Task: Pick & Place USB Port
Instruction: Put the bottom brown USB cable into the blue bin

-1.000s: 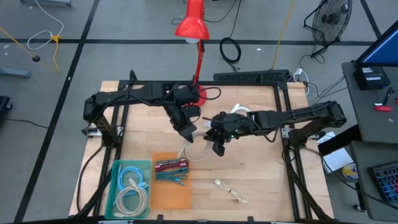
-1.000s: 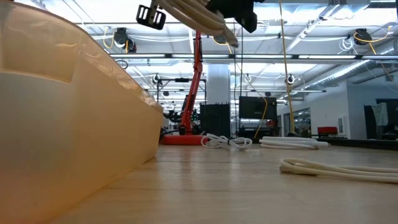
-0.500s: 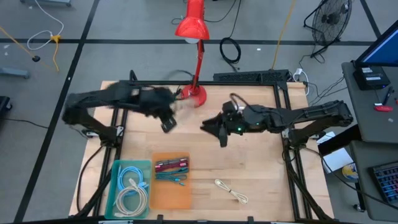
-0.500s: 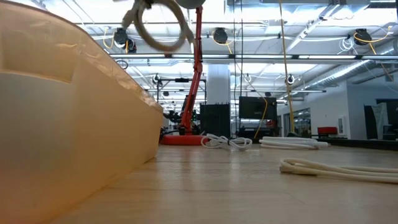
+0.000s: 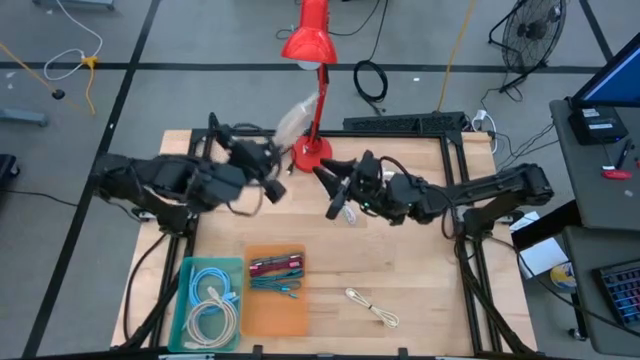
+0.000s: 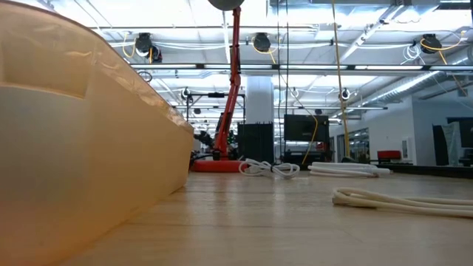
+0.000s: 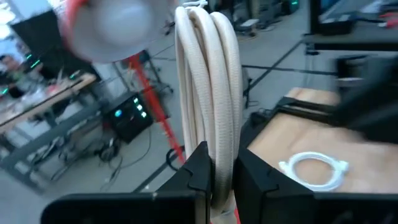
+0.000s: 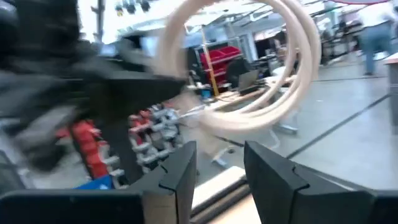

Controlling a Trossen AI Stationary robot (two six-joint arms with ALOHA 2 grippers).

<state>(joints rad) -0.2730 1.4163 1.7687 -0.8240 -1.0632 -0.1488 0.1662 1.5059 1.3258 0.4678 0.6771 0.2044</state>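
A coiled cream USB cable is lifted high over the table's far middle, near the red lamp; in the high view the cable is a pale blur. My left gripper is shut on it and points about level. My right gripper hovers just right of it, open, with nothing between its fingers, and faces the coil. A second white cable coil lies flat on the wood. My left gripper pinches the bundled strands of the coil at one end between its two fingers. The rest of the coil sticks out past the fingertips, edge-on and stiff. The cable is lifted clear of the table.
The red lamp stands at the far edge, its base close to both grippers. A teal bin with cables and an orange tray sit near the front left. A loose white cable lies at the front middle.
My right gripper has opened and let go of the coil, then tipped upward and risen a little toward the far edge. My left gripper has swung the coil up, left and toward the far edge, turning from pointing down to about level.
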